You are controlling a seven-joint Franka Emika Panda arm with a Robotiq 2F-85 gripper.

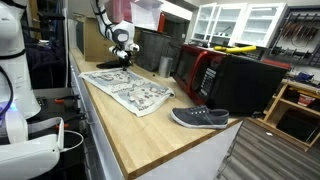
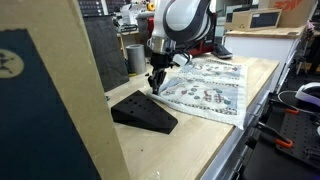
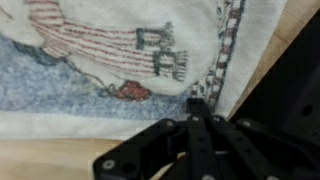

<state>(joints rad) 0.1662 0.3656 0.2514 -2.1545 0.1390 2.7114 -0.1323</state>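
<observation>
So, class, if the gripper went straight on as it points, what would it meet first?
Probably the edge of the patterned cloth, by the black wedge; the gripper may already touch it.

I count one printed white cloth with a checked border (image 3: 100, 60), spread on the single long wooden counter (image 1: 150, 135). There is one grey lace-up shoe (image 1: 200, 118), lying near and to the right in an exterior view. One boxy appliance stands far right: red (image 1: 197, 68) and black (image 1: 245, 85). I am one black gripper (image 3: 197, 103) with two fingers (image 3: 175, 135).
</observation>
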